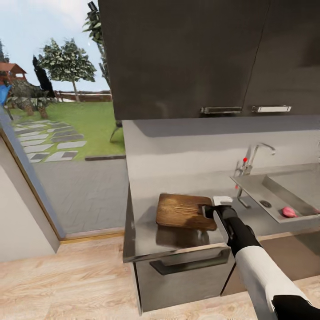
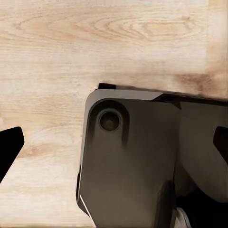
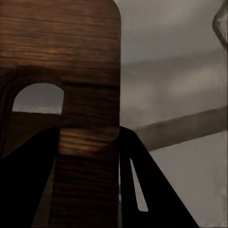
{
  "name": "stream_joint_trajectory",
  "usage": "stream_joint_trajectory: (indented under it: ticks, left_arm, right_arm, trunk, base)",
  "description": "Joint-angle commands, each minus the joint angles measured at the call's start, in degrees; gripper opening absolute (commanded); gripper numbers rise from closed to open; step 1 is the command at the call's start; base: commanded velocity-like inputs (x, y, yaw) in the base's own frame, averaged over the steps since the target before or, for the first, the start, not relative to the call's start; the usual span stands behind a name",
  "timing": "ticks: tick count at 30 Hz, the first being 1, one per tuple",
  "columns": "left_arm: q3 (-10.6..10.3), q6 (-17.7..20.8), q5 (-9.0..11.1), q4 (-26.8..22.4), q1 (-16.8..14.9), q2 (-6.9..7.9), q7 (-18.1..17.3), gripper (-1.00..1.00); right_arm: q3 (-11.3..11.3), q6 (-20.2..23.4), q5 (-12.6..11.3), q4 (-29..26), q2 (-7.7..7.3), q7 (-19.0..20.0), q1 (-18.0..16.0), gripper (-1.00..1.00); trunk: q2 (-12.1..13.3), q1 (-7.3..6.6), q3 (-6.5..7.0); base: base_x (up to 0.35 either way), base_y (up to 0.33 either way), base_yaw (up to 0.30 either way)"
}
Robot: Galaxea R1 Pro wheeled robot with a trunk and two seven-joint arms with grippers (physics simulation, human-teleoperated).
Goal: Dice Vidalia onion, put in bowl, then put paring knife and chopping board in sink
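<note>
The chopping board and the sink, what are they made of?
The chopping board looks like brown wood: grain streaks run across it, with a soft sheen. The sink looks like brushed steel, grey and smooth with dull reflections. Both are rendered, so it's a guess.

Head view: high, looking forward and down over the worktop point(image 1: 186, 242) toward the sink point(image 1: 284, 195). Right wrist view: very close on the chopping board point(image 3: 80, 61), shared with the head view point(image 1: 184, 211). Left wrist view: faces down at the wood-plank floor point(image 2: 95, 42).
</note>
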Motion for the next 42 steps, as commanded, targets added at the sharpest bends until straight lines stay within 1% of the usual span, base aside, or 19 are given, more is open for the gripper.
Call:
stream_joint_trajectory:
  ticks: [1,4,7,9,10,13,23,30,34,35,37,38,42]
  left_arm:
    - [-0.02,-0.04,0.56,-0.11,0.03,0.0,0.04,1.0]
    - [-0.01,-0.04,0.56,-0.1,0.03,0.0,0.16,1.0]
    - [-0.01,-0.04,0.56,-0.13,0.03,-0.02,0.19,1.0]
    - [-0.01,-0.04,0.56,-0.12,0.03,-0.01,0.2,1.0]
    - [-0.01,-0.04,0.56,-0.11,0.03,-0.01,0.2,1.0]
    - [-0.01,-0.04,0.56,-0.11,0.03,0.0,0.21,1.0]
    - [-0.01,-0.04,0.56,-0.1,0.03,0.0,0.21,1.0]
    - [-0.01,-0.04,0.56,-0.1,0.03,0.0,0.21,1.0]
    - [-0.01,-0.04,0.56,-0.1,0.03,0.0,0.21,1.0]
    - [-0.01,-0.04,0.56,-0.1,0.03,0.0,0.21,1.0]
    - [-0.01,-0.04,0.56,-0.1,0.03,0.0,0.21,1.0]
    - [-0.01,-0.04,0.56,-0.1,0.03,0.0,0.21,1.0]
    - [-0.01,-0.04,0.56,-0.1,0.03,0.0,0.21,1.0]
  right_arm:
    - [0.05,0.27,-0.09,-0.08,-0.11,0.29,-0.04,-1.0]
    - [0.54,0.32,-0.01,-0.39,-0.29,1.42,-0.06,-1.0]
    - [3.54,0.33,0.37,-0.98,-0.37,2.15,-0.04,-1.0]
    - [6.09,0.39,0.54,-1.33,-0.4,2.7,-0.04,-1.0]
    - [6.81,0.48,0.57,-1.42,-0.4,2.9,-0.04,-1.0]
    - [7.68,0.62,0.61,-1.52,-0.41,3.13,-0.03,-1.0]
    - [8.03,0.77,0.63,-1.67,-0.45,3.33,-0.03,-1.0]
    - [8.01,1.41,0.57,-1.74,-0.43,3.84,-0.03,-1.0]
    - [8.01,1.49,0.67,-1.76,-0.47,7.96,-0.06,-1.0]
    - [7.96,1.55,0.71,-1.82,-1.44,12.58,-0.05,-1.0]
    - [7.94,1.7,0.67,-2.2,-1.89,13.77,-0.04,-1.0]
    - [7.93,2.42,0.64,-2.77,-2.16,14.96,-0.05,-1.0]
    - [7.98,3.58,0.63,-3.18,-2.32,16.57,-0.03,-1.0]
  trunk:
    - [-0.13,0.0,-0.11]
    - [-0.13,0.0,-0.11]
    - [-0.13,0.0,-0.11]
    - [-0.13,0.0,-0.1]
    - [-0.13,0.0,-0.1]
    - [-0.13,0.0,-0.1]
    - [-0.13,0.0,-0.1]
    - [-0.13,0.0,-0.1]
    - [-0.13,0.0,-0.1]
    - [-0.13,0.0,-0.1]
    - [-0.13,0.0,-0.1]
    - [-0.13,0.0,-0.1]
    - [-0.13,0.0,-0.1]
  base:
    - [-0.287,-0.189,0.0]
    - [-0.244,-0.233,0.0]
    - [-0.174,-0.282,0.0]
    - [-0.133,-0.301,0.0]
    - [-0.116,-0.307,0.0]
    - [-0.106,-0.309,0.0]
    - [-0.072,-0.313,0.0]
    - [0.083,-0.319,0.0]
    - [0.127,-0.313,0.0]
    - [0.195,-0.212,0.0]
    - [0.207,-0.2,0.0]
    - [0.223,-0.175,0.0]
    - [0.232,-0.16,0.0]
